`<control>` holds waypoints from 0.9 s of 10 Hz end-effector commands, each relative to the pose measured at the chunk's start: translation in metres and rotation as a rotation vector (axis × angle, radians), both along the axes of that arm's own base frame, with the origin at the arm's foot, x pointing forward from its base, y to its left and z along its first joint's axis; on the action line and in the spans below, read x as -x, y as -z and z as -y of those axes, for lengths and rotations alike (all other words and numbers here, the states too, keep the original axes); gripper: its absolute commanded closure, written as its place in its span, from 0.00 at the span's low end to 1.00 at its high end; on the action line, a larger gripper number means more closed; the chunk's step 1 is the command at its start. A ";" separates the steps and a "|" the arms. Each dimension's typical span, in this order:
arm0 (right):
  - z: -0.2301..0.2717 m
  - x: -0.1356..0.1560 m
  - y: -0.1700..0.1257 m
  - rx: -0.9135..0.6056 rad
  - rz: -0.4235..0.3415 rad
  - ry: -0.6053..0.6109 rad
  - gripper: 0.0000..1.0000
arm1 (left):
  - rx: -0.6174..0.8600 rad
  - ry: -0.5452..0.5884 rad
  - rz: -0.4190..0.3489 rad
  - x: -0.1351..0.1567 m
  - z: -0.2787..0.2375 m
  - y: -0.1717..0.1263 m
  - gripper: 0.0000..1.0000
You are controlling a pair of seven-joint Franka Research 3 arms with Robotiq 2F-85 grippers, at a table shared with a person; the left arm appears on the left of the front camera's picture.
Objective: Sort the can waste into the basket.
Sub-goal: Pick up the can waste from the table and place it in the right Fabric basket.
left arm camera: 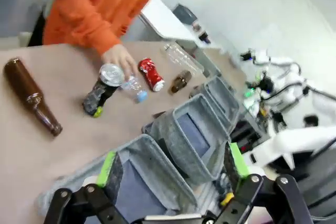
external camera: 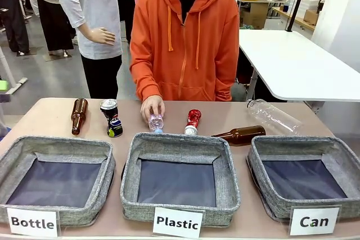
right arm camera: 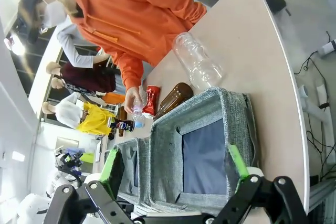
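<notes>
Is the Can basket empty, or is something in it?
Empty. The Can basket shows only its bare dark liner; the black can and the red can are both out on the table.

Front view: square grey fabric basket labelled "Can" (external camera: 298,143) cut off by right edge; alike grey fabric basket labelled "Bottle" (external camera: 56,143) cut off by left edge. Far end of small clear plastic bottle (external camera: 156,123) covered by person's hand (external camera: 152,106).

Left wrist view: everything smeared by motion blur; print on black drink can (left arm camera: 100,92) not readable; 2 fingers of left gripper (left arm camera: 172,161) cut off at bottom edge.

Right wrist view: near wall of "Can" basket partly hidden behind right gripper (right arm camera: 173,163); black can too small for print to be read.
</notes>
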State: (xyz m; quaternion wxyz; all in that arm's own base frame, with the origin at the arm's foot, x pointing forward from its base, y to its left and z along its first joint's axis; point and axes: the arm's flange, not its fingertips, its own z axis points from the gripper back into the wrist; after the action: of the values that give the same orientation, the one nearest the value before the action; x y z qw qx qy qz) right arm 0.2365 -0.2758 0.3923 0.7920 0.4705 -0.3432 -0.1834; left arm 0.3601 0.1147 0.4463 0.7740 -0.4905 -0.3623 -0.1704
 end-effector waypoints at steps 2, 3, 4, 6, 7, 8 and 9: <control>0.003 -0.003 0.000 0.006 0.039 0.000 0.00 | -0.171 0.173 0.253 -0.037 0.043 0.029 0.00; 0.003 -0.003 0.000 0.006 0.039 0.000 0.00 | -0.237 0.224 0.340 -0.043 0.060 0.037 0.00; 0.003 -0.003 0.000 0.006 0.039 0.000 0.00 | -0.287 0.178 0.432 -0.050 0.070 0.042 0.00; 0.003 -0.003 0.000 0.006 0.039 0.000 0.00 | -0.184 0.208 0.239 -0.032 0.059 0.025 0.00; 0.003 -0.003 0.000 0.006 0.039 0.000 0.00 | -0.184 0.208 0.239 -0.032 0.059 0.025 0.00; 0.003 -0.003 0.000 0.006 0.039 0.000 0.00 | -0.234 0.226 0.297 -0.040 0.069 0.037 0.00; 0.003 -0.003 0.000 0.006 0.039 0.000 0.00 | -0.262 0.090 0.273 -0.052 0.053 0.030 0.00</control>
State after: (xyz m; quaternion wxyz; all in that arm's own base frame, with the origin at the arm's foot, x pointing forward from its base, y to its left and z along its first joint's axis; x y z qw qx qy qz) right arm 0.2359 -0.2766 0.3930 0.7930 0.4692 -0.3427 -0.1829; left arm 0.4016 0.0561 0.4130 0.7515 -0.4004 -0.3978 -0.3415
